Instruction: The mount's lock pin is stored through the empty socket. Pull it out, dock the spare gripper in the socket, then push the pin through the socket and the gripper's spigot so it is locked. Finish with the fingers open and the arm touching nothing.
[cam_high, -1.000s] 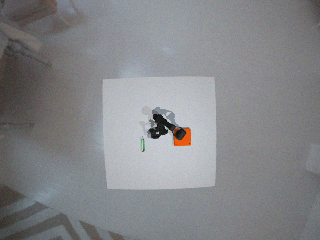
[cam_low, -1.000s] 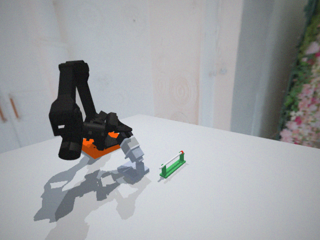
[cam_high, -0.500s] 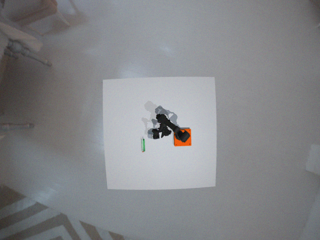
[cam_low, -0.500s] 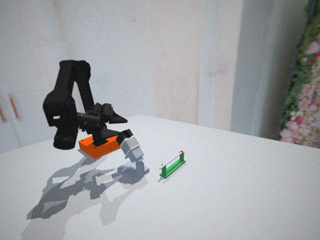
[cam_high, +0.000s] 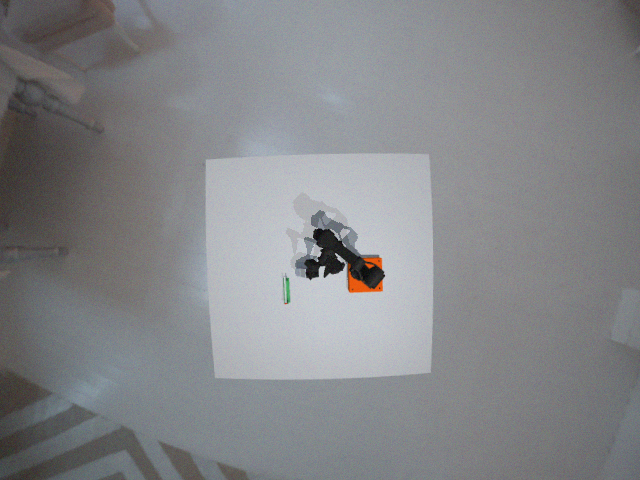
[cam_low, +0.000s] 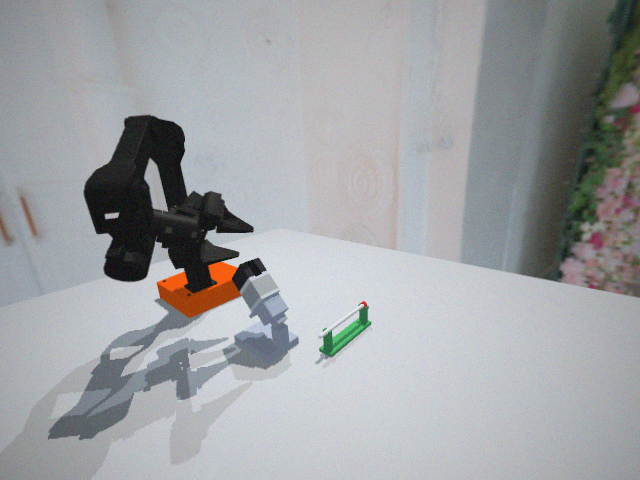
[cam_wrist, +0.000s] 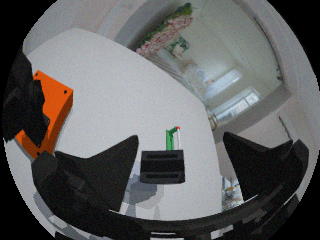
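My gripper (cam_low: 246, 241) (cam_wrist: 183, 138) is open and empty. It hangs in the air short of the tilted head on the blue-grey stand (cam_low: 279, 334); a gap shows between them. That head (cam_low: 261, 289) has a grey body and a black end (cam_high: 311, 269) (cam_low: 242, 275) (cam_wrist: 162, 166) facing up toward my fingers. I cannot tell which part of it is the spare gripper and which is a socket. A white rod (cam_high: 283, 291) (cam_low: 341, 320) with a red end (cam_low: 363, 304) (cam_wrist: 178, 128), pin-like, lies along the green two-post rack (cam_high: 287, 290) (cam_low: 345, 338) (cam_wrist: 170, 141).
The orange block (cam_high: 356, 284) (cam_low: 190, 304) (cam_wrist: 59, 102) stands under my arm's base. The green rack is beyond the stand, on its far side from the orange block. The white table top (cam_high: 320, 341) (cam_low: 439, 392) carries them all, with arm shadows across it.
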